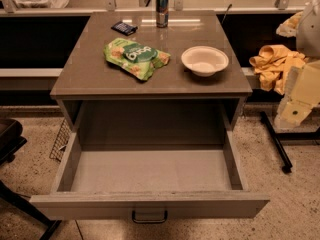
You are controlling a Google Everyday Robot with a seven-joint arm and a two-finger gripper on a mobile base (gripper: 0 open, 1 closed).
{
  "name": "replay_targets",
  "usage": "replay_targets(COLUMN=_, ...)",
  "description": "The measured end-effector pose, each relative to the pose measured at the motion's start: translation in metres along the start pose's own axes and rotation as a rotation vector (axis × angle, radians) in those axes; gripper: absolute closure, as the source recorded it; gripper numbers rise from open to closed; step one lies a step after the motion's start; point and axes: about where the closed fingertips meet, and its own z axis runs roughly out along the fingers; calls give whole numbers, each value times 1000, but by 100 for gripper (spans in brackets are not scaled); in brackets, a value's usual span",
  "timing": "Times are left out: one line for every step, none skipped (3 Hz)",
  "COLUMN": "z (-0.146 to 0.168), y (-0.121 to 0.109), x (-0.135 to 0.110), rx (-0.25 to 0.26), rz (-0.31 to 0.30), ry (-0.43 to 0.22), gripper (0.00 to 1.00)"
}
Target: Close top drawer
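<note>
Grey-brown desk (90,69) in the middle of a room with speckled stone flooring (295,199), backed against a long pale ledge (30,72) with dark space above it. On the glossy top: a crumpled green snack bag (136,57) left of centre, a white bowl (204,60) to its right with only its pale inside showing, a slim can (162,8) upright near the back edge, and a small dark flat packet (124,28) just left of the can. Below the top, the top drawer (150,204) pulled far out toward the camera, grey bottom and side walls in plain sight, small dark handle (149,217) at the centre of the wide front. Yellow cloths (275,64) heaped on the ledge to the right. Cream, blocky end effector (299,96), or what looks like it, cut off by the right edge, beside the desk and well apart from the handle; open or closed, cannot tell. Dark bar (276,141) lying on the floor beneath it.
</note>
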Motion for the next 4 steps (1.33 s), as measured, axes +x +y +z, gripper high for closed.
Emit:
replay_targets(z=3, y=7, x=3, rx=17, rz=9, ry=-14, gripper=0)
replay_targets(z=23, y=30, x=23, rx=25, rz=37, ry=-75, gripper=0)
replay_targets(z=52, y=67, x=54, rx=25, rz=86, ry=-150, gripper=17)
replay_targets(z=89, y=117, x=80, rx=10, rz=142, ry=-230, gripper=41)
